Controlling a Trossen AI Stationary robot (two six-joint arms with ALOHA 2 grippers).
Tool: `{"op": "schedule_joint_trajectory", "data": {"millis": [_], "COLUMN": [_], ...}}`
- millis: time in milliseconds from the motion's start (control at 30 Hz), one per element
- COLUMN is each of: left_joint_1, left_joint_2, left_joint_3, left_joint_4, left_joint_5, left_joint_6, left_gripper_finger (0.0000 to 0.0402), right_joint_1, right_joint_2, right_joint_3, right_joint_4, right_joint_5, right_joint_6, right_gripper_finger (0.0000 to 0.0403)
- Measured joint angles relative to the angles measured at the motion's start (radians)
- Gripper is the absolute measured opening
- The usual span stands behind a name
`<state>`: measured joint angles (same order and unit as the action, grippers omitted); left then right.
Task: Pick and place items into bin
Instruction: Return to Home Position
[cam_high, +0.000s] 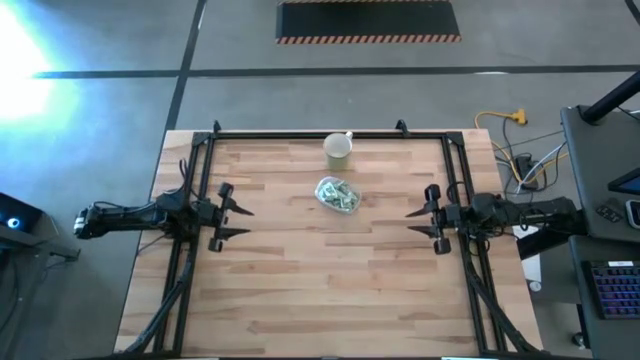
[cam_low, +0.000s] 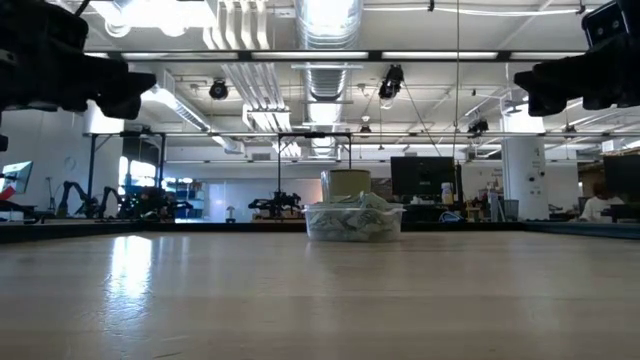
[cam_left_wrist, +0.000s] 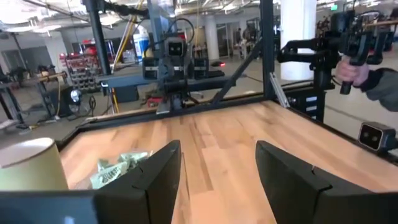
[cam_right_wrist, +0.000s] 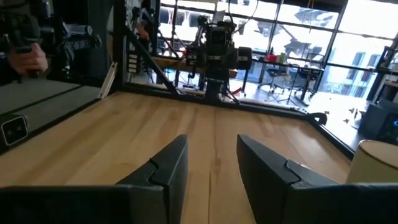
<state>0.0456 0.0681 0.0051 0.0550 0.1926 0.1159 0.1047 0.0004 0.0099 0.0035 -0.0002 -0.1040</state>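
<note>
The clear bin (cam_high: 337, 195) stands on the table's far middle part, filled with pale-green-and-white items (cam_high: 340, 197). In the low view the bin (cam_low: 353, 222) rests on its base with the items heaped inside. My left gripper (cam_high: 246, 222) hovers open at the table's left side, pointing level toward the middle, well short of the bin. My right gripper (cam_high: 410, 222) hovers open at the right side, facing it. Nothing lies between either pair of fingers. The left wrist view shows some items (cam_left_wrist: 118, 168) beside my left gripper (cam_left_wrist: 217, 168). My right gripper (cam_right_wrist: 211, 162) looks over bare table.
A pale cream cup (cam_high: 338, 149) stands just beyond the bin near the far edge, also seen as the cup (cam_left_wrist: 31, 165) and the cup (cam_right_wrist: 376, 162). A black frame (cam_high: 320, 134) borders the table. A person's hand (cam_left_wrist: 351, 71) holds a device beyond the table.
</note>
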Motion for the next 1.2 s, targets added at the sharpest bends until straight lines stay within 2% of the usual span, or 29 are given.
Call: {"op": "schedule_joint_trajectory", "data": {"millis": [167, 400, 1200], "left_joint_1": [0.0, 0.0, 0.0], "left_joint_2": [-0.001, 0.003, 0.023], "left_joint_3": [0.0, 0.0, 0.0], "left_joint_4": [-0.002, -0.033, -0.021], "left_joint_5": [-0.026, -0.151, -0.151], "left_joint_6": [0.035, 0.024, -0.004], "left_gripper_finger": [0.0192, 0.0192, 0.0192], "right_joint_1": [0.0, 0.0, 0.0], "right_joint_2": [0.001, 0.002, 0.002], "right_joint_3": [0.0, 0.0, 0.0], "right_joint_4": [0.0, 0.001, 0.002], "right_joint_5": [0.0, 0.001, 0.002], "right_joint_6": [0.01, 0.026, 0.024], "right_gripper_finger": [0.0128, 0.0128, 0.0128]}}
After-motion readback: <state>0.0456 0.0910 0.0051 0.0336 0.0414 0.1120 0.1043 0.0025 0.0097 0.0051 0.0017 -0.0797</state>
